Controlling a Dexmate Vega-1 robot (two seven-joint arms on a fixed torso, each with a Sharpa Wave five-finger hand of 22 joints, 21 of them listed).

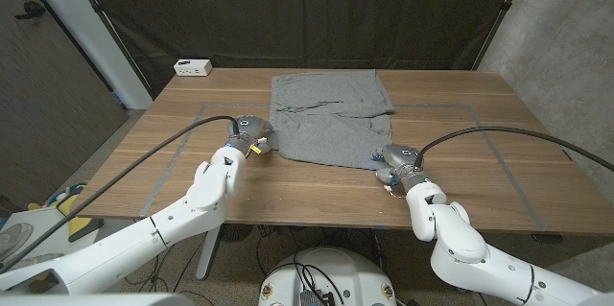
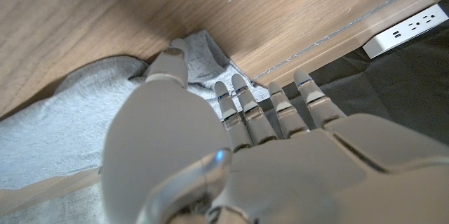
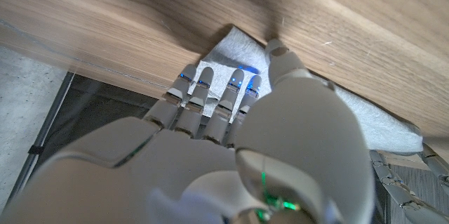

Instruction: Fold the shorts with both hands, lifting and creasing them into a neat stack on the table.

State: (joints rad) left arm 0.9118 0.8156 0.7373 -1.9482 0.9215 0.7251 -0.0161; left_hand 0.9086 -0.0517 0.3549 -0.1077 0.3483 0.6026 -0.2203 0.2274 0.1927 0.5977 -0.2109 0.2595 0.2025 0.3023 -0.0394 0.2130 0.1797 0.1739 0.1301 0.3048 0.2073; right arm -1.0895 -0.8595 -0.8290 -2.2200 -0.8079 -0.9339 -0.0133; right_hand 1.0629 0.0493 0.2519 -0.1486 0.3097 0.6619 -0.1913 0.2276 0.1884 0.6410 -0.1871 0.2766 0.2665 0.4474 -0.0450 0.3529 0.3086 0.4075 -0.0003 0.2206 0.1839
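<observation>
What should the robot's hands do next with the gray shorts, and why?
Probably lift both near corners and carry them toward the far edge. The left hand and right hand are each at a near corner of the shorts, which lie spread out, not yet folded.

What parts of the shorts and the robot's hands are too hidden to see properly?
- Head view: the left hand covers the near-left corner of the shorts, so its grip cannot be confirmed.
- Head view: the right hand hides the near-right corner in the same way.
- Left wrist view: the hand's back blocks most of the cloth beneath the fingers.
- Right wrist view: the fingertips overlap the cloth corner, so a pinch cannot be made out.
- Head view: the white power strip is too small for detail.
</observation>
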